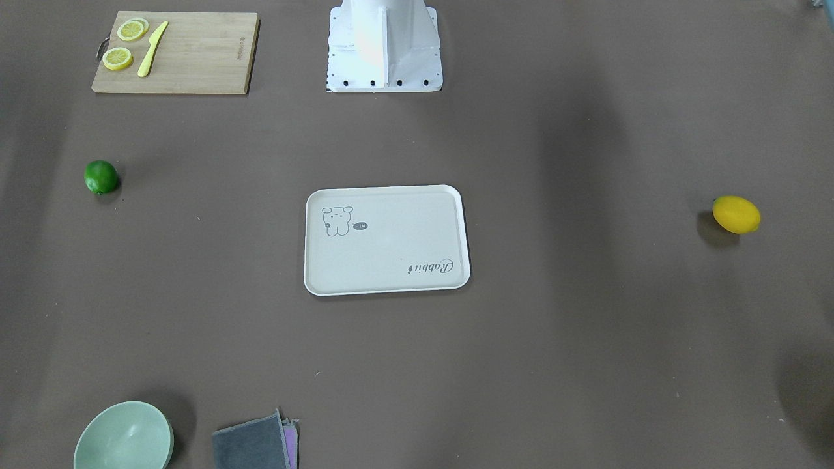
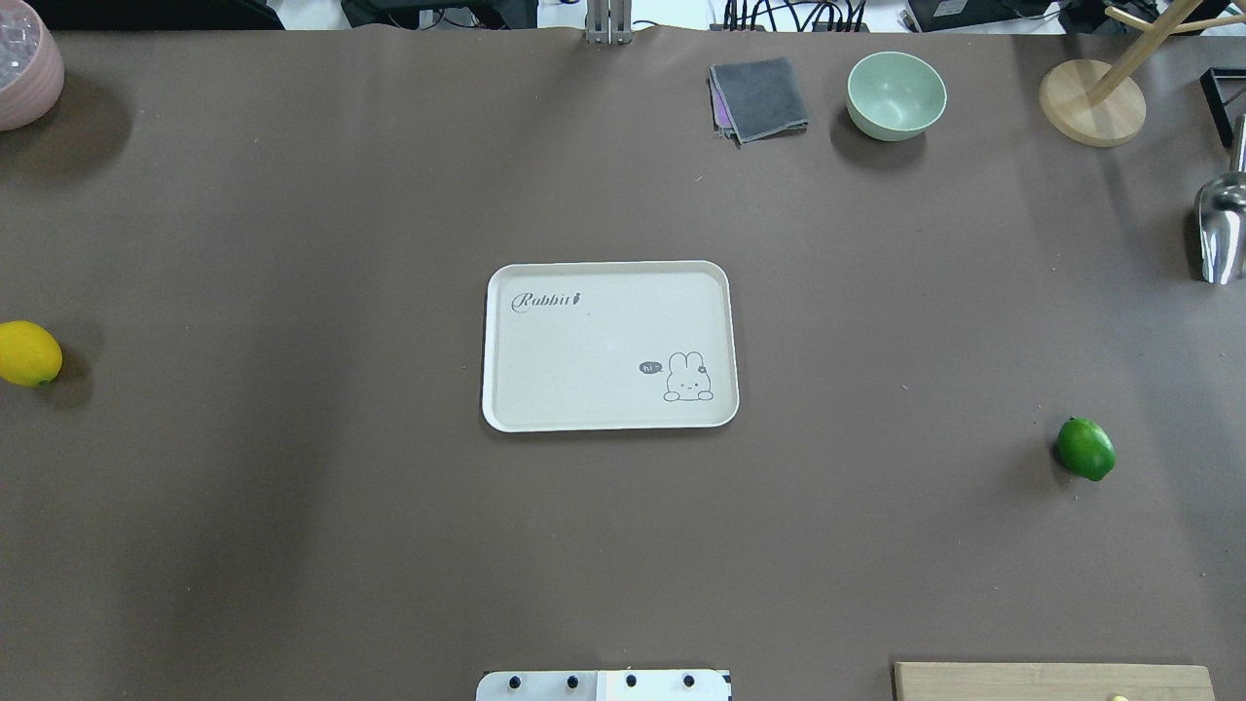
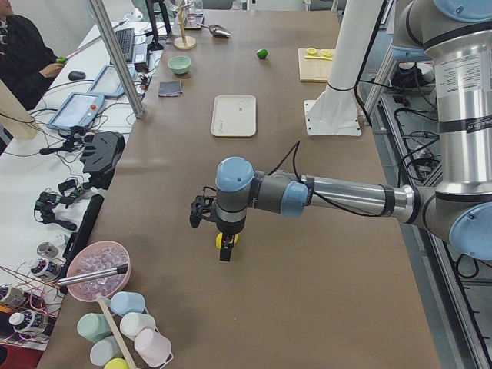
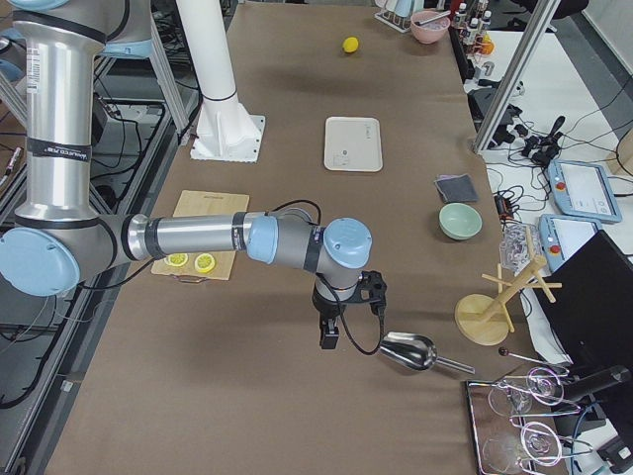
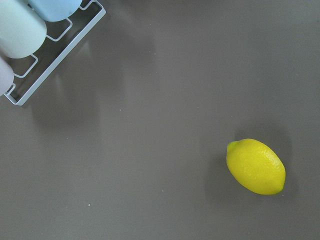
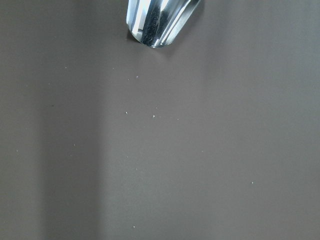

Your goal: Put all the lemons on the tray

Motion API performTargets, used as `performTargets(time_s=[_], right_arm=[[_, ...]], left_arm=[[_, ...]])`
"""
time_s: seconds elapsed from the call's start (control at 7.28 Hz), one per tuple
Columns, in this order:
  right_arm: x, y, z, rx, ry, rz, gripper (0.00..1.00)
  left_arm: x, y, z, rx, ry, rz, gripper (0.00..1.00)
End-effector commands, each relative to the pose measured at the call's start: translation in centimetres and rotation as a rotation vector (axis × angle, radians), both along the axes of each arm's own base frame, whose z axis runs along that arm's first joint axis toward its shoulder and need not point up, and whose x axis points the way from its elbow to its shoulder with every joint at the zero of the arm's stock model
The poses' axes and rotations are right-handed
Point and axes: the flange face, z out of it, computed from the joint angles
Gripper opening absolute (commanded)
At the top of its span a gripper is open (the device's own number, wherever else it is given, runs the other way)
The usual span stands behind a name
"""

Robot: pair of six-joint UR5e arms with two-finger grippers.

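The yellow lemon (image 1: 736, 214) lies on the brown table far out on my left side, also in the overhead view (image 2: 29, 353) and the left wrist view (image 5: 255, 166). The green lemon (image 1: 101, 176) lies far out on my right side (image 2: 1085, 449). The off-white tray (image 1: 387, 251) sits bare at the table's middle (image 2: 604, 341). My left gripper (image 3: 224, 254) hangs just above the yellow lemon; I cannot tell if it is open. My right gripper (image 4: 328, 338) hangs over bare table beside a metal scoop (image 4: 407, 351); I cannot tell its state.
A wooden cutting board (image 1: 195, 58) with lemon slices and a yellow knife lies near the base on my right. A green bowl (image 2: 896, 94), grey cloth (image 2: 759, 97), wooden stand (image 2: 1090, 102) and pink bowl (image 2: 24, 63) line the far edge. A cup rack (image 5: 50, 45) stands near the yellow lemon.
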Motion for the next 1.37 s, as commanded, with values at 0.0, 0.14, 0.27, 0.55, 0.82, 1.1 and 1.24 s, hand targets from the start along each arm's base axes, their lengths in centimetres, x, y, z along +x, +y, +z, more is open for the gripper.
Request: performTargets(time_s=[0.0, 0.14, 0.27, 0.55, 0.82, 1.1, 1.24], right_arm=[[0.00, -0.02, -0.14, 0.004, 0.000, -0.001, 1.00], [0.00, -0.02, -0.01, 0.004, 0.000, -0.002, 1.00], [0.00, -0.02, -0.01, 0.006, 0.000, -0.004, 1.00], [-0.01, -0.04, 0.08, 0.037, -0.002, -0.010, 1.00], [-0.12, 0.10, 0.12, 0.030, -0.015, -0.004, 1.00], [-0.48, 0.12, -0.12, 0.029, -0.062, 0.004, 1.00], [-0.53, 0.09, -0.33, 0.029, -0.069, 0.009, 1.00]], left_arm=[[-0.02, 0.00, -0.01, 0.006, 0.000, 0.003, 0.98], [-0.02, 0.02, 0.60, -0.007, -0.001, 0.002, 0.98], [-0.04, 0.03, 0.55, -0.008, -0.002, 0.002, 0.98], [0.03, -0.05, 0.56, -0.008, -0.002, 0.003, 0.98], [-0.02, -0.04, 0.61, -0.008, -0.001, 0.002, 0.98], [0.03, -0.04, 0.78, -0.010, -0.003, 0.004, 0.98], [-0.02, -0.03, 0.77, -0.011, -0.001, 0.002, 0.98]])
